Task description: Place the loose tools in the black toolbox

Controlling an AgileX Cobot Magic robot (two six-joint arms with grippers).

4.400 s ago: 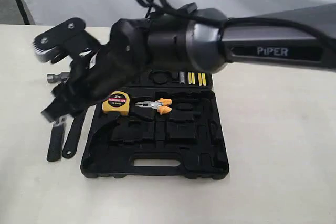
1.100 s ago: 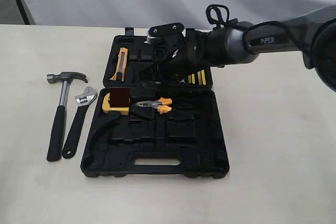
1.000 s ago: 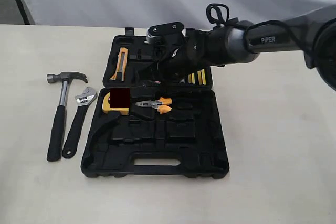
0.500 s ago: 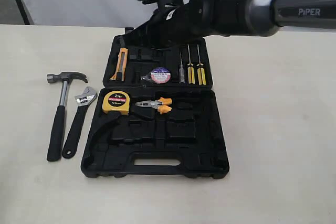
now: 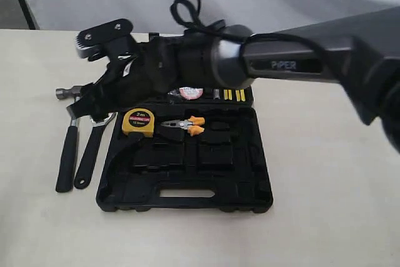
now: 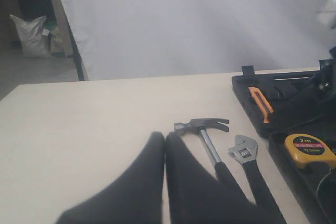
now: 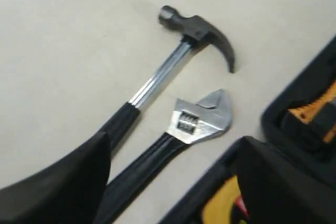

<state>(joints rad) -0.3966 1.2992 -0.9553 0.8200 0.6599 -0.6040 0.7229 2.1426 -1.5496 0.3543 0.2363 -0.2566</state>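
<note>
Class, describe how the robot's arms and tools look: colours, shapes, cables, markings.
The right arm is a thick dark grey tube with a glossy rounded joint, marked PiPER in pale letters. Black cables loop over its wrist. The right tool is black, with screws and a ridged pad on one finger. The left tool shows two plain black tapered fingers.

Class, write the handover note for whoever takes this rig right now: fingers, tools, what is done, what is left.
The left gripper: fingers shut, empty.
The right gripper: fingers open, empty, above the tool heads.
The hammer and wrench lie side by side on the table, beside the open toolbox.
Done: tape roll in the toolbox's far half.
Left: hammer, wrench.
</note>
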